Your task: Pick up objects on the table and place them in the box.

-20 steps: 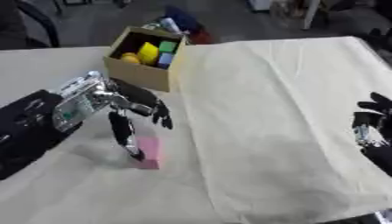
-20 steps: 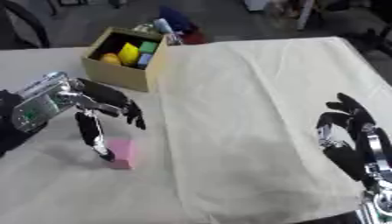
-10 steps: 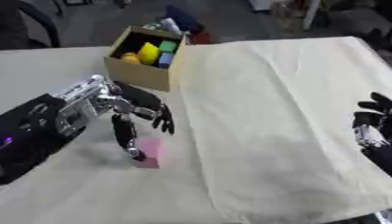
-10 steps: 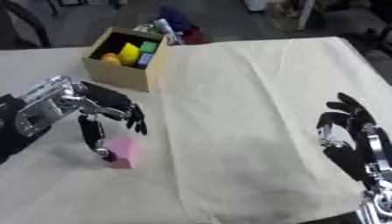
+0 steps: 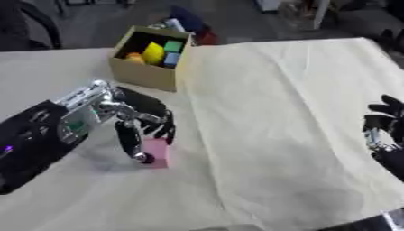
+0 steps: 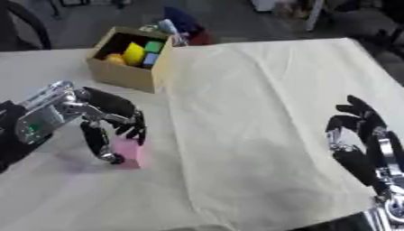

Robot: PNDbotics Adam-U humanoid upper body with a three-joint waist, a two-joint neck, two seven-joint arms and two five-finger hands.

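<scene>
The fingers (image 5: 162, 127) of the left hand (image 5: 130, 118) curl down over a small pink block (image 5: 155, 152), with the thumb planted against its near-left side — a pinch closing on it, though whether the block has left the table (image 5: 276, 103) I can't tell from here. The block sits on the cream cloth at the left, well short of the cardboard box (image 5: 148, 58), which stands at the far side and already holds yellow, green and blue pieces. It looks like a light, stiff little thing, likely foam or plastic, with flat sides — opposite faces are the sensible place to take it, and it shouldn't crush or slip much. The left wrist is bent down, forearm coming in low from the left edge. The right hand (image 6: 359, 140) idles at the right edge, fingers relaxed and spread upward.
</scene>
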